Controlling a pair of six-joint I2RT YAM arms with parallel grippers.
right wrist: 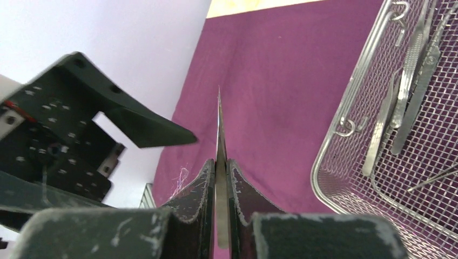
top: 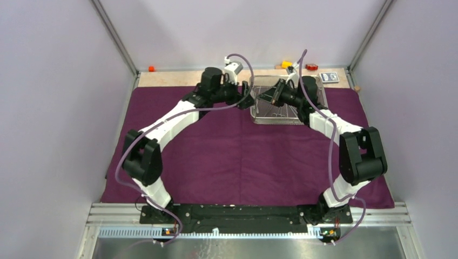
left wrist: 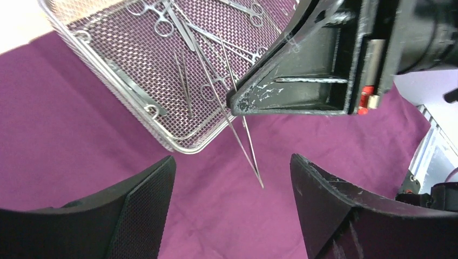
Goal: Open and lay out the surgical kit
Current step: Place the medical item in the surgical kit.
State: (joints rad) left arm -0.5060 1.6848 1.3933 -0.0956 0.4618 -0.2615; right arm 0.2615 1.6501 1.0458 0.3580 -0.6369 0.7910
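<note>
Handover stage of laying out the surgical kit. The dark purple cloth wrap (top: 232,156) is already lying open and flat over most of the tabletop (top: 173,79), and the wire-mesh tray (left wrist: 108,43) is sitting on it near the far edge, a little right of the middle. It is still carrying the ring-handled clamps (left wrist: 162,24) and other slim steel instruments. The right gripper (right wrist: 219,167) is pinching one pair of tweezers (left wrist: 248,145) with its jaws pressed almost together around the middle of the legs. The joined handle end is pointing out past the tray's left rim and hanging above the cloth, apart from it. The left gripper (left wrist: 232,162) is facing this end from just beside the tray, with its jaws standing wide and nothing between them. Both arms are reaching far forward with their elbows bowed outward toward the left and right edges, and their forearms are converging so that the two wrists are nearly meeting at the tray's left side. Judged from this arrangement, the step in hand is passing the tweezers from right to left, or setting them on the cloth. The next move calls for the left jaws to be centred across the thin legs and to be gripping firmly before the right jaws let go, since so slender a piece could be twisting or slipping free.
</note>
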